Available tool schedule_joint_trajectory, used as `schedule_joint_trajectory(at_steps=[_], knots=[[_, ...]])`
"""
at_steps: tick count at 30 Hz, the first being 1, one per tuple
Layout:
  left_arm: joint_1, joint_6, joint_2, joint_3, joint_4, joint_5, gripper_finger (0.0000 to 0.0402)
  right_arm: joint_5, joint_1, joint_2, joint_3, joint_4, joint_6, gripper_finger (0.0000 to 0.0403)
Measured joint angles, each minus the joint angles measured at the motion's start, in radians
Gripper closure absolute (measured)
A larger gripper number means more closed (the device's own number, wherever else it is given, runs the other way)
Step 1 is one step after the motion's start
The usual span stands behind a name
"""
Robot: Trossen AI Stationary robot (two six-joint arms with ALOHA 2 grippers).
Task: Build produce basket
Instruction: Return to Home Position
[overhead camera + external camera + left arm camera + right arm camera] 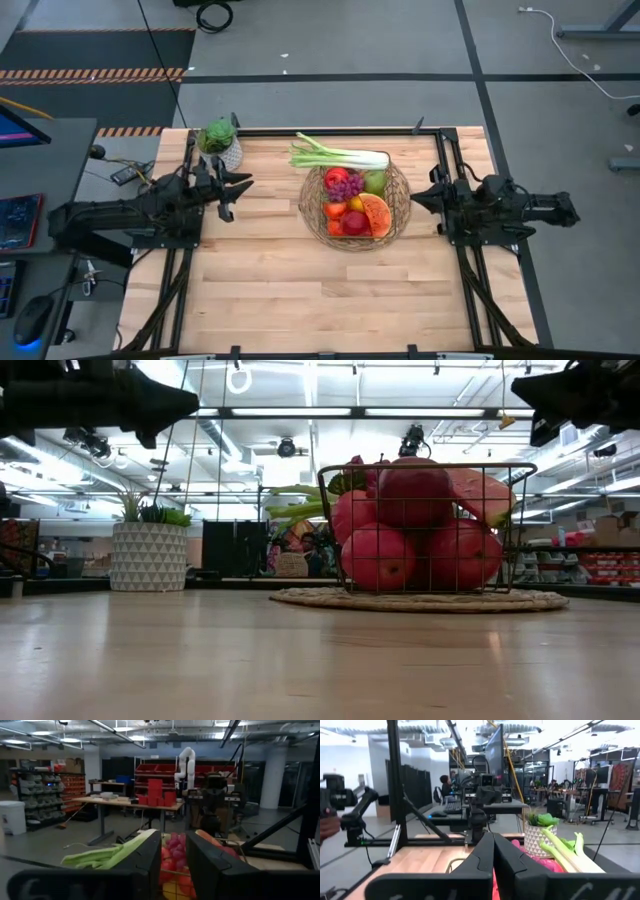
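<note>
- The basket [401, 213] stands mid-surface [260, 290], heaped with produce [350, 203]; the leek [340, 156] lies along its far rim.
- The left hand [240, 190] hangs at the left, fingers apart and empty.
- The right hand [418, 197] hangs at the right, fingers together and empty.
- Loading looks finished. What remains is parking both arms, clear of the basket.

bare table [260, 290] all round the heaped basket [309, 224]; plant [218, 138] at far-left corner

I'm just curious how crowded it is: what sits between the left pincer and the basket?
Nothing: the high view shows only bare wooden table between the left pincer and the basket. The potted plant stands aside, toward the far edge.
</note>
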Motion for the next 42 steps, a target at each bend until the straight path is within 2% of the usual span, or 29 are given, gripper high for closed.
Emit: schedule_joint_trajectory(at_steps=[3, 7, 12, 15, 21, 24, 30, 37, 42], knots=[[0.046, -0.017, -0.004, 0.0, 0.003, 0.054, 0.0317, -0.056, -0.068, 0.0, 0.0, 0.006, 0.04, 0.0398], [0.055, -0.024, -0.004, 0.0, -0.022, 0.059, 0.033, -0.092, -0.116, 0.0, -0.007, -0.017, 0.096, 0.0398], [0.024, -0.057, -0.003, 0.0, -0.096, 0.059, 0.0342, -0.096, -0.123, 0.0, -0.075, 0.056, 0.133, 0.0398], [0.001, -0.065, -0.004, 0.0, -0.128, 0.06, 0.0348, -0.05, -0.123, 0.001, -0.091, 0.037, 0.157, 0.0395], [-0.037, -0.094, -0.017, -0.01, -0.2, 0.06, 0.0354, -0.079, -0.123, 0.001, -0.094, 0.01, 0.229, 0.0384], [-0.049, -0.107, -0.063, -0.05, -0.189, 0.06, 0.0354, -0.074, -0.123, 0.001, -0.094, 0.003, 0.268, 0.0386], [-0.053, -0.134, -0.241, -0.141, -0.193, 0.067, 0.0354, -0.04, -0.123, 0.001, -0.094, 0.011, 0.353, 0.039], [-0.053, -0.132, -0.414, -0.144, -0.262, 0.184, 0.0354, -0.04, -0.123, 0.001, -0.094, 0.011, 0.351, 0.0387], [-0.054, -0.299, -0.392, -0.144, -0.298, 0.21, 0.0354, -0.04, -0.123, 0.001, -0.094, 0.011, 0.351, 0.0387]])
